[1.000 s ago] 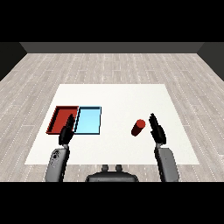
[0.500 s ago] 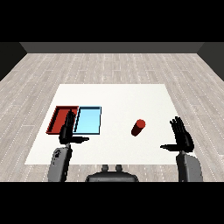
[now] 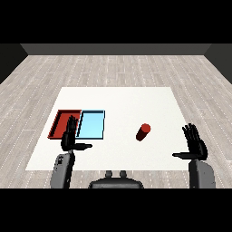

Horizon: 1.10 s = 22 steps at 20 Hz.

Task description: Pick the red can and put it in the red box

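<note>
The red can (image 3: pixel 143 132) stands on the white table (image 3: pixel 127 102), right of centre. My right hand (image 3: pixel 195 144) is open with fingers spread, held well to the right of the can near the table's right edge, not touching it. The red tray (image 3: pixel 61 123) lies at the left of the table. My left hand (image 3: pixel 70 136) is open, fingers straight, over the near edge of the red tray and the light blue tray (image 3: pixel 91 124) beside it. Nothing is in either hand.
The two trays lie side by side, red on the left and light blue on the right. A grey plank floor surrounds the table on all sides.
My right hand has swung away from the can, out to the right toward the table's edge. The can and my left hand have stayed where they were.
</note>
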Tool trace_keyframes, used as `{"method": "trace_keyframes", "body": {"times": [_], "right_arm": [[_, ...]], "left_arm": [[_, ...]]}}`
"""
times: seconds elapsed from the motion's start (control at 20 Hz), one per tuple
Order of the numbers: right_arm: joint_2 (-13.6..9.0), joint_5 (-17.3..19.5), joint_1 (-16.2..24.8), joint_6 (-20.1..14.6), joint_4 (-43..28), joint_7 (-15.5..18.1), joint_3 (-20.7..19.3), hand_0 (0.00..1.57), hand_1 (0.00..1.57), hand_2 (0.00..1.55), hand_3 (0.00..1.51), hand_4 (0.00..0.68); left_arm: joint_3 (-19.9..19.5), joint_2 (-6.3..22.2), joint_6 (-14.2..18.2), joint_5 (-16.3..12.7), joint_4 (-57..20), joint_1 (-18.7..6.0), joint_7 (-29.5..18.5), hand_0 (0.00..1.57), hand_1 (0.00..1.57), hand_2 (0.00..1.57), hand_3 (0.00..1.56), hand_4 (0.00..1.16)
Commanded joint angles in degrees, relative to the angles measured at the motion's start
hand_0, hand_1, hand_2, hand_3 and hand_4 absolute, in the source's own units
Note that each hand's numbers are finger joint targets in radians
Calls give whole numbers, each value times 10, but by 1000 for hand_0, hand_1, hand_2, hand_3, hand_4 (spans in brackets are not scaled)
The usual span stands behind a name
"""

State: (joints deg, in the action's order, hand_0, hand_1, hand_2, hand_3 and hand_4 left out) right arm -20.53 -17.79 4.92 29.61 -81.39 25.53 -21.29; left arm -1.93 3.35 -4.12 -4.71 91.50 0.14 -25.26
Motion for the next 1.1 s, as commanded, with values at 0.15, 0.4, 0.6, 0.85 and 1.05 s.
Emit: {"method": "trace_keyframes", "body": {"times": [0.15, 0.4, 0.6, 0.85, 1.05], "right_arm": [[5, 6, -32, 13, 37, -5, -10, 0, 0, 0, 0, 0], [18, 35, -72, 4, 88, 7, 5, 0, 0, 0, 0, 0], [16, 20, -39, 9, 13, -41, 2, 0, 0, 0, 0, 0], [20, 20, -92, -8, 73, -52, 4, 0, 0, 0, 0, 0], [39, 15, -95, -19, 40, -93, 25, 0, 0, 0, 0, 0]], "left_arm": [[11, -6, 9, 1, 50, -10, 45, 0, 0, 0, 0, 0], [-8, -1, -12, -10, 28, 27, -12, 0, 0, 0, 0, 0], [2, -15, 12, 13, 16, 13, -12, 0, 0, 0, 0, 0], [-18, 7, -34, -34, 63, 61, -6, 0, 0, 0, 0, 0], [22, -32, 14, 7, 55, 38, 0, 0, 0, 0, 0, 0]]}}
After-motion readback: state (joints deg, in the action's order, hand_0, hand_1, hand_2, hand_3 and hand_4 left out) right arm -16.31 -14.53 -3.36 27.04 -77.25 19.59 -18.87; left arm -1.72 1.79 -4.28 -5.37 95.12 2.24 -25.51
